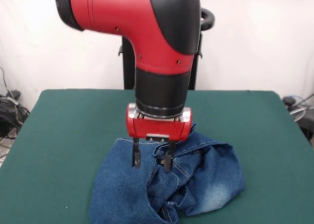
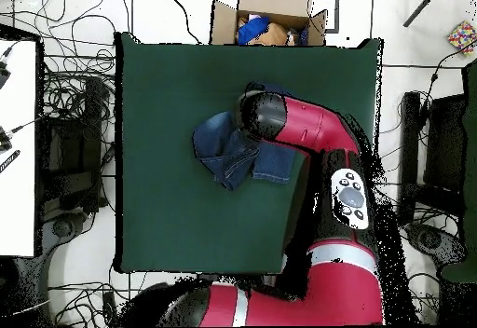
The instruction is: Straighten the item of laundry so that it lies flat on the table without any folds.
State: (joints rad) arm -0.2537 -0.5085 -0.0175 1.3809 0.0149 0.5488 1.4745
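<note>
The blue denim jeans (image 1: 196, 185) lie crumpled in a heap on the dark green table (image 1: 64, 131), near its front edge in the front view. Folds and a seam run through the middle of the heap. My gripper (image 1: 152, 161) hangs straight down over the top of the jeans, open, with both fingertips (image 1: 137, 159) touching or just above the cloth. In the overhead view the jeans (image 2: 224, 152) show partly under the red arm (image 2: 307, 124), which hides the gripper.
A cardboard box (image 2: 270, 21) with coloured things stands beyond the table's far edge in the overhead view. Cables and equipment lie on the floor around the table (image 2: 168, 212). The pedestal stands behind the arm in the front view.
</note>
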